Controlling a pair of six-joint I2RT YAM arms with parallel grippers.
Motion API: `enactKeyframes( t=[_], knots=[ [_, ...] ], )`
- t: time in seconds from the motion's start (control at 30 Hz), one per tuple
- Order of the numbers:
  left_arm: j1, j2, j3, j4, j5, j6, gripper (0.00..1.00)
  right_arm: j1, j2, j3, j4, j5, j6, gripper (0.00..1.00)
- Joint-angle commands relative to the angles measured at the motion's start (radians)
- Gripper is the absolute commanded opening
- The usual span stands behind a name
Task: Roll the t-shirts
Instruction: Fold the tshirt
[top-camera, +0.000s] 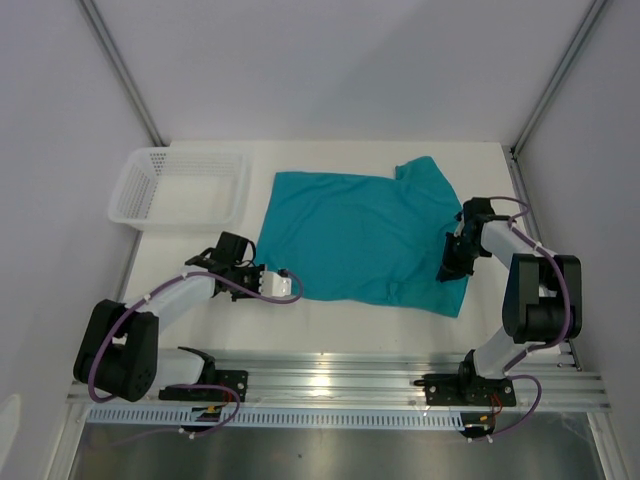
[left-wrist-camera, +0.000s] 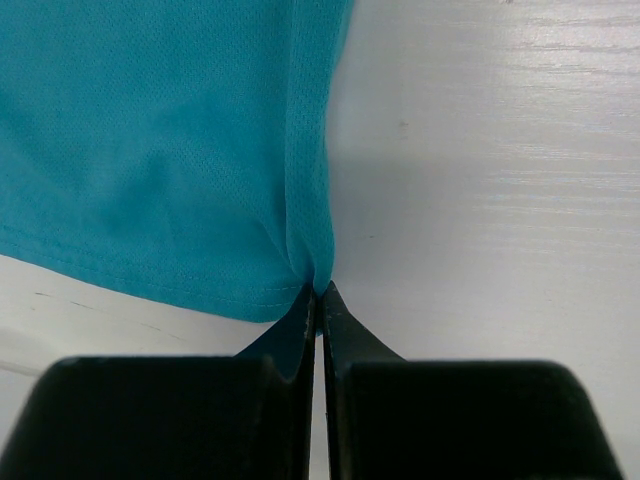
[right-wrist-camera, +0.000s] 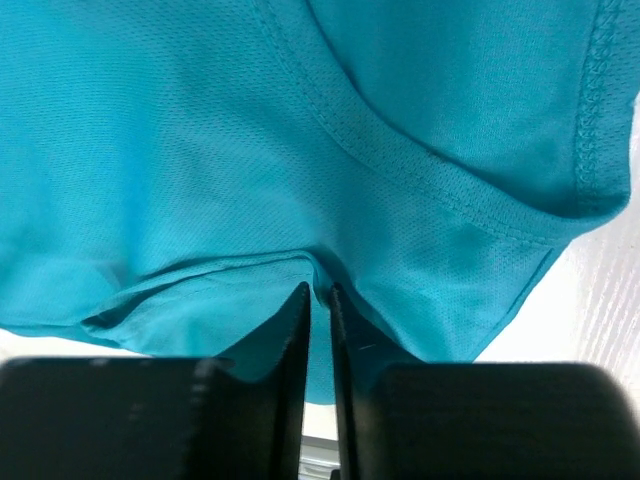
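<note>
The teal t-shirt (top-camera: 360, 235) lies spread out flat on the white table, with one sleeve (top-camera: 425, 175) at the back right. My left gripper (top-camera: 252, 266) is at the shirt's near left corner. In the left wrist view this gripper (left-wrist-camera: 320, 290) is shut on the hemmed corner of the t-shirt (left-wrist-camera: 150, 150). My right gripper (top-camera: 449, 271) rests on the shirt's right side. In the right wrist view its jaws (right-wrist-camera: 319, 288) are almost together, pinching a small ridge of the t-shirt (right-wrist-camera: 200, 130) between the tips.
A white mesh basket (top-camera: 128, 190) stands at the back left of the table, just left of the shirt. A metal rail (top-camera: 340, 385) with both arm bases runs along the near edge. Frame posts rise at the back corners.
</note>
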Motion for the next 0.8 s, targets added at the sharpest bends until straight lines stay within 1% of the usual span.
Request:
enactKeyframes(
  t=[0.0, 0.03, 0.1, 0.13, 0.4, 0.53, 0.77],
  knots=[
    [-0.010, -0.003, 0.033, 0.010, 0.001, -0.013, 0.01, 0.003, 0.016, -0.011, 0.024, 0.002, 0.002, 0.14],
    [-0.010, -0.003, 0.036, 0.008, 0.004, -0.013, 0.01, 0.002, 0.016, -0.013, 0.026, 0.004, 0.002, 0.12],
    [-0.010, -0.005, 0.040, 0.005, 0.007, -0.019, 0.01, 0.000, 0.016, -0.014, 0.035, 0.004, 0.001, 0.02],
    [-0.010, -0.005, 0.045, 0.004, 0.009, -0.021, 0.01, -0.001, 0.016, -0.014, 0.037, 0.002, 0.001, 0.00],
    [-0.010, 0.000, 0.082, -0.016, 0.005, -0.029, 0.01, -0.029, -0.052, 0.023, 0.034, 0.014, -0.010, 0.00],
    [-0.008, 0.020, 0.146, -0.048, 0.013, -0.036, 0.01, -0.052, -0.102, 0.082, 0.057, 0.005, -0.011, 0.00],
    [-0.005, 0.090, 0.291, -0.130, 0.016, -0.018, 0.01, -0.061, -0.070, 0.167, 0.126, -0.019, -0.033, 0.00]
  ],
)
